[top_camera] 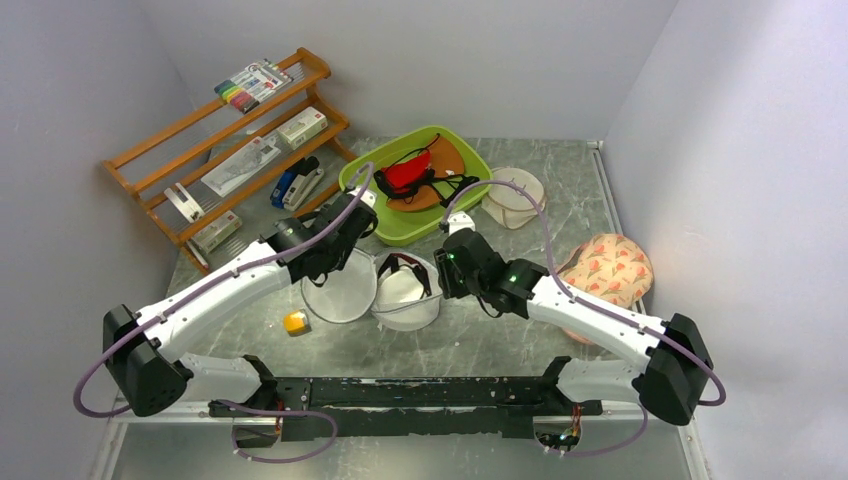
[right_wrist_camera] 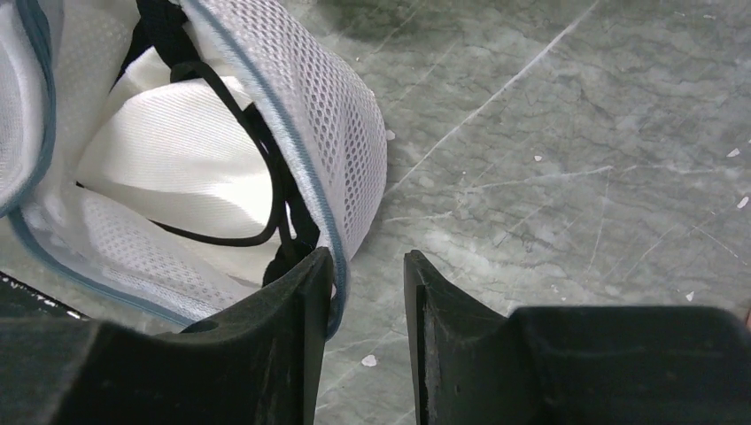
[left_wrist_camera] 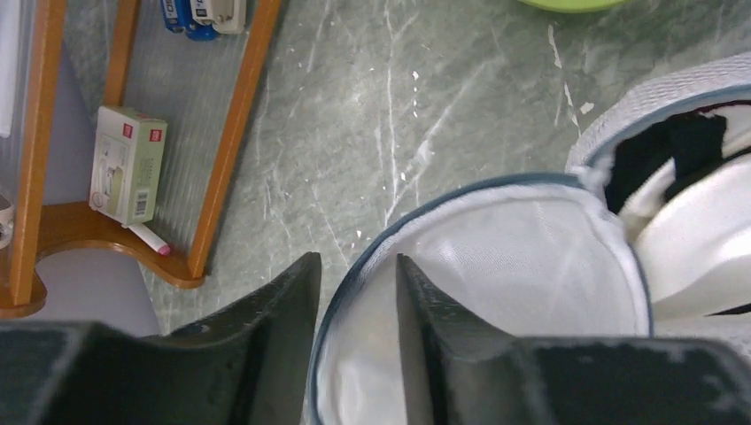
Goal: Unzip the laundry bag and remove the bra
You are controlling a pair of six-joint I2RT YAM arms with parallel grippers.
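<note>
The laundry bag lies unzipped on the table, its two white mesh halves side by side: the left half (top_camera: 340, 288) and the right half (top_camera: 408, 295). Dark fabric and thin dark straps of the bra (top_camera: 403, 264) show inside the right half, also in the left wrist view (left_wrist_camera: 664, 155) and the right wrist view (right_wrist_camera: 276, 181). My left gripper (top_camera: 328, 268) (left_wrist_camera: 356, 258) is open, its jaws straddling the dark rim of the left half (left_wrist_camera: 514, 257). My right gripper (top_camera: 442, 283) (right_wrist_camera: 367, 254) is open, its jaws straddling the rim of the right half (right_wrist_camera: 341, 115), the left finger inside it.
A green tray (top_camera: 462, 150) behind the bag holds a bright red garment (top_camera: 405, 172). A cream pouch (top_camera: 513, 196) and a peach floral pouch (top_camera: 605, 270) lie to the right. A wooden rack (top_camera: 230, 150) stands at the back left. A small yellow object (top_camera: 295, 322) lies in front of the bag.
</note>
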